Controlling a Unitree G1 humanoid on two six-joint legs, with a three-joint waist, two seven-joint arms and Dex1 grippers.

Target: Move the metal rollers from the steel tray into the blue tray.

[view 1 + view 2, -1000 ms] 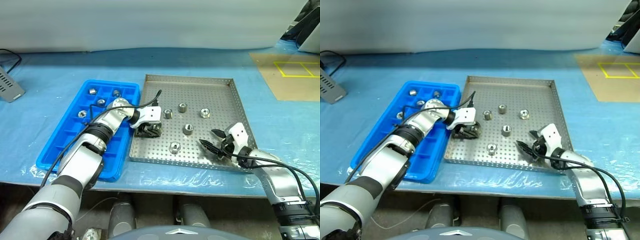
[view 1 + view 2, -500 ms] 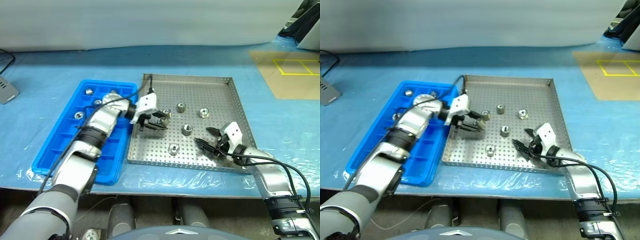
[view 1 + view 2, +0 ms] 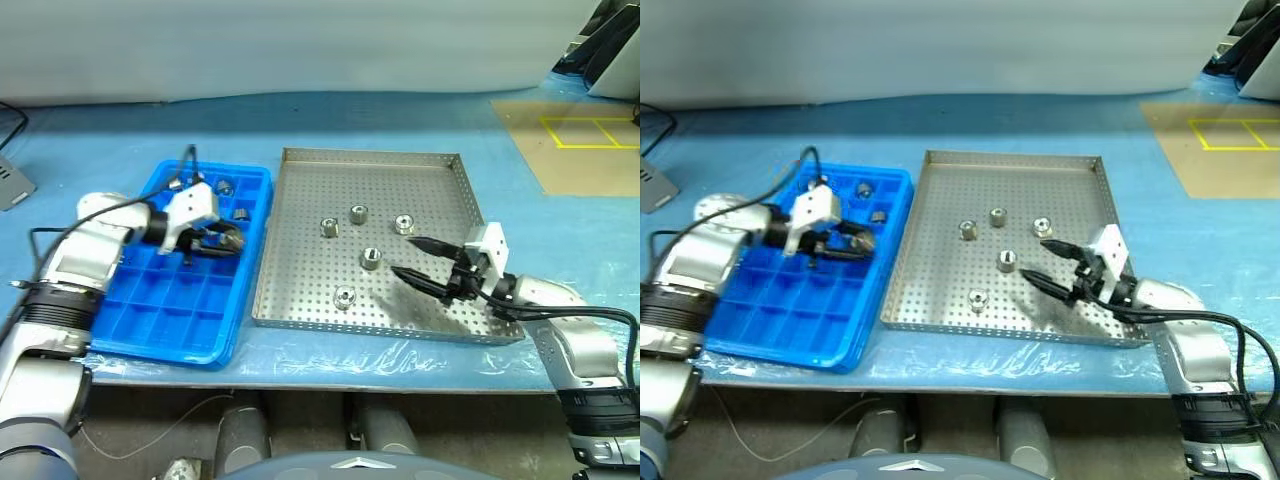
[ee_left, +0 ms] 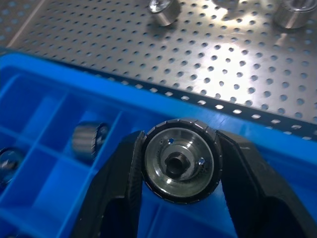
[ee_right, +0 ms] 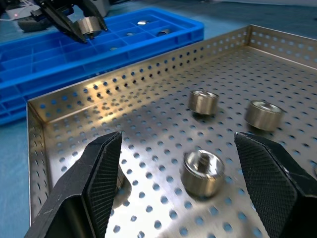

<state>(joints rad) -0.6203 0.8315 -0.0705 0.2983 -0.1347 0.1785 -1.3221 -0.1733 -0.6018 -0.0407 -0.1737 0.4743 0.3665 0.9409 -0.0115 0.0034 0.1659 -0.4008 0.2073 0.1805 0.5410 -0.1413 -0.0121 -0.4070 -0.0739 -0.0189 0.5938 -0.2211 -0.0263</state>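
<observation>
Several metal rollers [image 3: 371,258] lie scattered in the middle of the steel tray [image 3: 440,190]. My left gripper [image 3: 228,240] hangs over the blue tray [image 3: 150,310], near its right side, shut on a roller [image 4: 178,161] that sits end-on between the fingers. A few more rollers [image 3: 241,213] rest in the blue tray's far compartments. My right gripper [image 3: 402,256] is open above the steel tray's right front part, pointing left. One roller [image 5: 203,171] stands just ahead of its spread fingertips, untouched.
Both trays sit side by side on a blue plastic-covered table [image 3: 100,130], the blue tray on the left. A grey device [image 3: 12,183] lies at the far left. A brown board with yellow tape [image 3: 585,140] lies at the far right.
My left gripper has carried its roller from the steel tray's left side leftward and up to over the blue tray. My right gripper has risen a little and swung toward the tray's middle.
</observation>
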